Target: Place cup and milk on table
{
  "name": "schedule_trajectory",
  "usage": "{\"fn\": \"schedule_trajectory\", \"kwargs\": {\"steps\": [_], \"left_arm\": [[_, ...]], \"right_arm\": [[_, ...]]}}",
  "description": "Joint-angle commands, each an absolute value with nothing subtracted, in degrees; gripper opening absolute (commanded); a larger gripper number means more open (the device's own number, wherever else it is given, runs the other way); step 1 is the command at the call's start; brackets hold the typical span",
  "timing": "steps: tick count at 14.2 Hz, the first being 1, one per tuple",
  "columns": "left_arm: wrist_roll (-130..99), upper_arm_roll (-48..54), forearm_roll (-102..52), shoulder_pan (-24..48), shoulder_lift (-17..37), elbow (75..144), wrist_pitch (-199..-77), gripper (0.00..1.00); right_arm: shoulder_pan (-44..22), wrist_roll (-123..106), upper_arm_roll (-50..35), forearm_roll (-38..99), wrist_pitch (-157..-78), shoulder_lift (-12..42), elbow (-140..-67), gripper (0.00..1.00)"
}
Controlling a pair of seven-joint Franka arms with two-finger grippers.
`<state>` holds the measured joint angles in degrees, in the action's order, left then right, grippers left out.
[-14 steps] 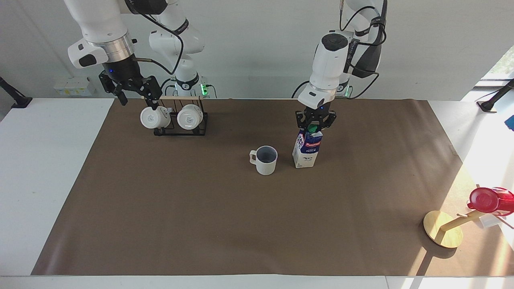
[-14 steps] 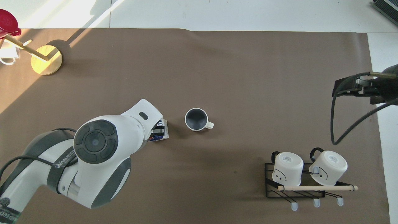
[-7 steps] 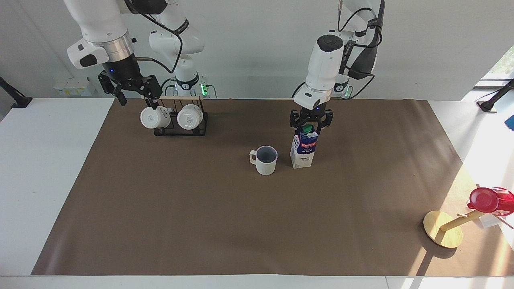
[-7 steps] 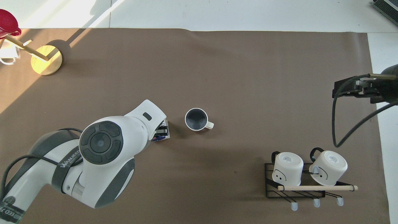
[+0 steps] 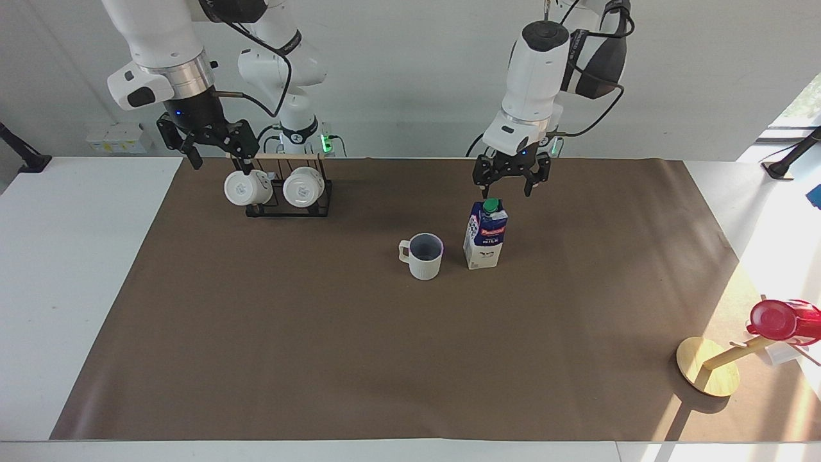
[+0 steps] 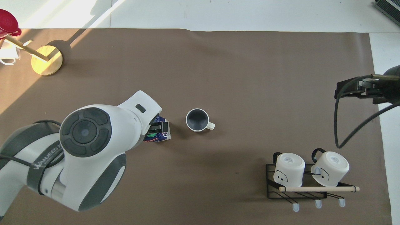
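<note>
Brown table [image 5: 256,333]; milk [image 5: 485,234] label reads "MILK".

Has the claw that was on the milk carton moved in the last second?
Yes. The left gripper has let go and risen: its open fingers now hang above the milk, which stands on the table beside the cup.

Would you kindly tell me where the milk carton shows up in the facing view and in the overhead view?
Facing view: the milk carton stands upright near the middle of the brown mat, below the raised left pincer.
Overhead view: the milk carton sits just under the left arm's wrist, partly covered by it.
Shared landmark: the cream cup stands right beside it, toward the right arm's end.
</note>
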<state>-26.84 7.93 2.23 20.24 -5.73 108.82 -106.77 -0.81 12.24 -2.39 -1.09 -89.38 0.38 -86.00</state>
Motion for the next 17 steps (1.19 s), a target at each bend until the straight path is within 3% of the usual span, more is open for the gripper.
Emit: {"fn": "schedule_trajectory", "kwargs": {"steps": [1, 4, 7, 17], "left_arm": [[-16.1, 7.7, 3.2, 13.9, -6.2, 100.6, -96.5, 1.0], [-3.6, 7.6, 2.6, 5.1, -6.2, 94.8, -90.4, 1.0], [-1.9, 7.3, 2.6, 1.0, -6.2, 92.5, -86.4, 1.0], [2.2, 7.1, -1.7, -2.1, -7.2, 92.4, -85.3, 1.0]], "right_arm": [[0.2, 10.6, -2.7, 0.0, -89.0, -0.7, -87.0, 1.0], [0.2, 10.6, -2.7, 0.0, -89.0, -0.7, -87.0, 1.0], [0.2, 10.6, -2.7, 0.0, -89.1, -0.7, -87.0, 1.0], [0.2, 10.6, -2.7, 0.0, -89.1, -0.7, -87.0, 1.0]]}}
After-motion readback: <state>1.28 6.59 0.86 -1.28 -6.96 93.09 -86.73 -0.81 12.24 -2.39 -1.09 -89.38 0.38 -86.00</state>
